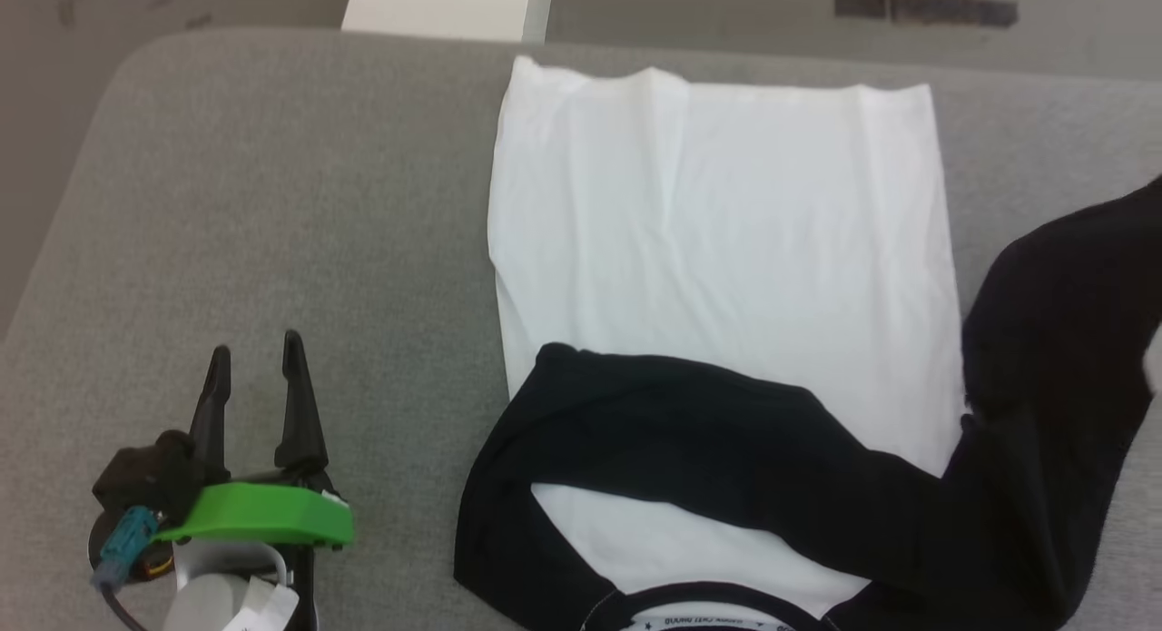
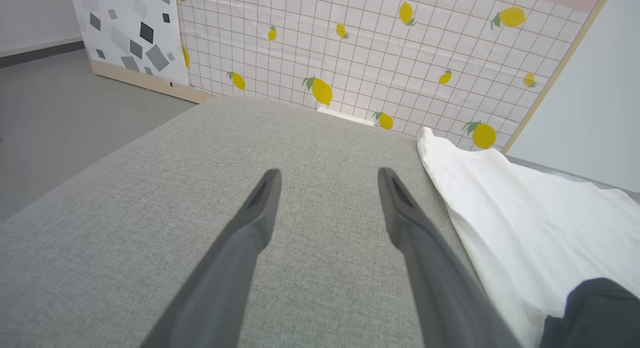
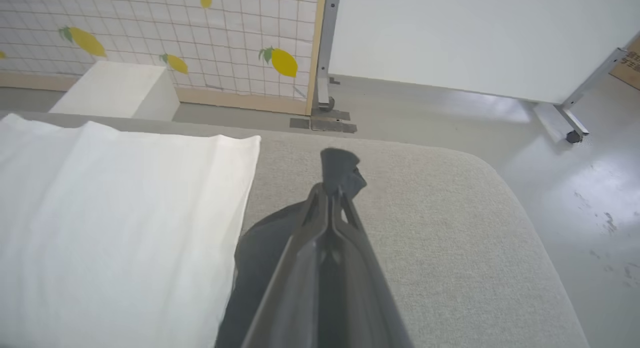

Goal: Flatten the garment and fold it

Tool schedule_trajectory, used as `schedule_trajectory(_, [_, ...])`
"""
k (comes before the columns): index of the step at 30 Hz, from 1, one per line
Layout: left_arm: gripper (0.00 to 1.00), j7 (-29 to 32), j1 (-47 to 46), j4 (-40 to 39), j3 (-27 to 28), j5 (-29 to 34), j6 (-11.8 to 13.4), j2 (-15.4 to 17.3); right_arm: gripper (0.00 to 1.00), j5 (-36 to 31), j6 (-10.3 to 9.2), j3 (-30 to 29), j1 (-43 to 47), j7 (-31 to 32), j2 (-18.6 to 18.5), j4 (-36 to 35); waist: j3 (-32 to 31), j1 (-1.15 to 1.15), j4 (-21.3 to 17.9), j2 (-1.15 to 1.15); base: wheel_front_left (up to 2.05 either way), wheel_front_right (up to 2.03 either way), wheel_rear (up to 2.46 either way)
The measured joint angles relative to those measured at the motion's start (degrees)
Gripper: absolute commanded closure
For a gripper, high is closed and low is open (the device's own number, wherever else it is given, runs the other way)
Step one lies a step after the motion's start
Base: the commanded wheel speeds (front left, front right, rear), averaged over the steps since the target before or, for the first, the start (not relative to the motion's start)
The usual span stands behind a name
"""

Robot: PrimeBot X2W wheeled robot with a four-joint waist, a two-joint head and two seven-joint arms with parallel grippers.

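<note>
white shirt lies flat on the grey counter, one black sleeve across it. right pincer is clamped on the other sleeve; left pincer sits spread, well left.

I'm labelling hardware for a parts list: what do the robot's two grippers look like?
The left gripper has two long, tapered black jaws on a bright green bracket, with a teal cable plug beside it. The right gripper shows matching dark jaws.

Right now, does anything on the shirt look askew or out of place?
On the garment, one black sleeve lies slanted across the white body; the other sleeve bunches out past its right edge, pinched in the right hand.
</note>
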Motion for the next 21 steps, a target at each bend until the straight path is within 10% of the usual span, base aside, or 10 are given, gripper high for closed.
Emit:
schedule_trajectory(10, [0.00,0.0,2.4,0.9,0.6,-0.1,-0.1,0.2,1.00,0.5,0.00,18.1,6.0,5.3,-0.8,-12.8,-7.0,0.00,-2.1,0.00,0.00,0.00,0.00])
schedule_trajectory(21, [0.00,0.0,2.3,1.3,0.4,-0.3,-0.3,0.3,1.00,2.1,0.00,42.3,1.6,3.2,-1.5,-1.9,-6.8,0.00,-1.9,0.00,0.00,0.00,0.00])
